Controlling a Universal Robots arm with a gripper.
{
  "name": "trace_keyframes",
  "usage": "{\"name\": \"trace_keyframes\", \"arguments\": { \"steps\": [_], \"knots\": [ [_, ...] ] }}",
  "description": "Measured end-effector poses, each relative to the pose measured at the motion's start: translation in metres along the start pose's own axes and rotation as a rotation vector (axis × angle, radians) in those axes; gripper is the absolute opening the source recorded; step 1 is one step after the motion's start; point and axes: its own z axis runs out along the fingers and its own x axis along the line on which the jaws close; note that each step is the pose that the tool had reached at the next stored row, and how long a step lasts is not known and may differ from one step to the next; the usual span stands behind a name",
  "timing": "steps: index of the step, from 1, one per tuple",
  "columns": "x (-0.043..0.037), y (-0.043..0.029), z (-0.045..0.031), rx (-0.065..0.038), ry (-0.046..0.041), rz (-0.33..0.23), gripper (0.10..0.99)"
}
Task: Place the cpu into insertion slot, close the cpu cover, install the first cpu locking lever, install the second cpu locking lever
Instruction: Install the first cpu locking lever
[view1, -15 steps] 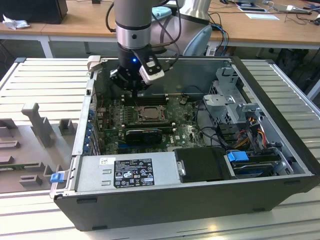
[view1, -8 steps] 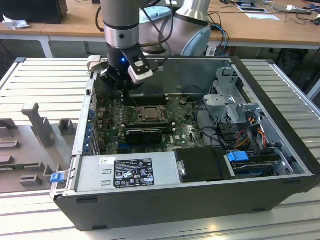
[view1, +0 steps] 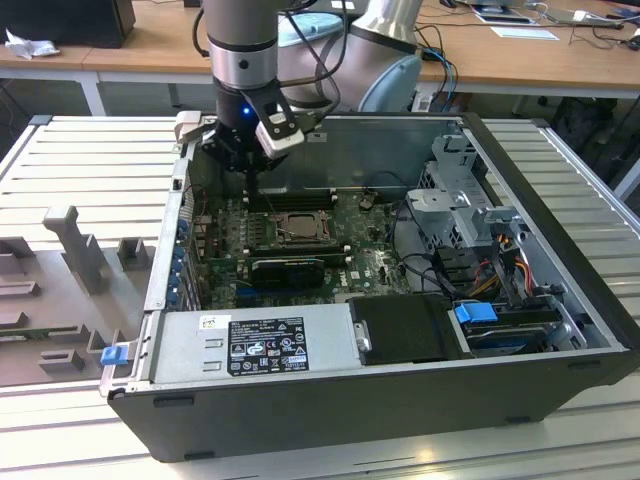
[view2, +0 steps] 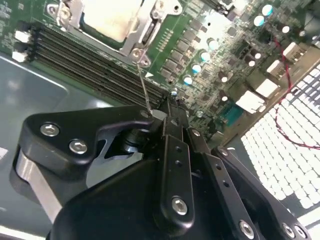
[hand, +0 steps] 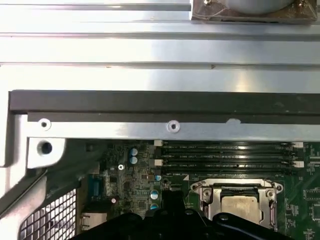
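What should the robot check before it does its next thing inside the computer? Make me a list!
1. Is the cpu sitting in the insertion slot? Ok: its pale metal top lies flat inside the socket.
2. Is the cpu cover down over the chip? Ok: the silvery frame lies around it.
3. Is a locking lever near the gripper? Ok: the thin wire rod reaches right to its tip.
4. Is the lever gripped? Cannot tell.
5. Are both levers latched? Cannot tell.
6. Are the memory slots out of the gripper's way? Not ok: its tip is right over their end.
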Motion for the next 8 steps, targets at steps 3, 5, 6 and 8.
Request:
{"name": "trace_keyframes", "arguments": {
  "steps": [3, 5, 6, 8],
  "knots": [
    [-0.0131, 0.0008, 0.0003, 0.0, 0.0, 0.0, 0.106],
    [-0.027, 0.0012, 0.0009, 0.0, 0.0001, 0.0, 0.106],
    [-0.0323, 0.0012, 0.0013, 0.0, 0.0006, 0.0, 0.106],
    [-0.0441, 0.0012, 0.0022, 0.0, 0.0016, 0.0, 0.106]
  ]
}}
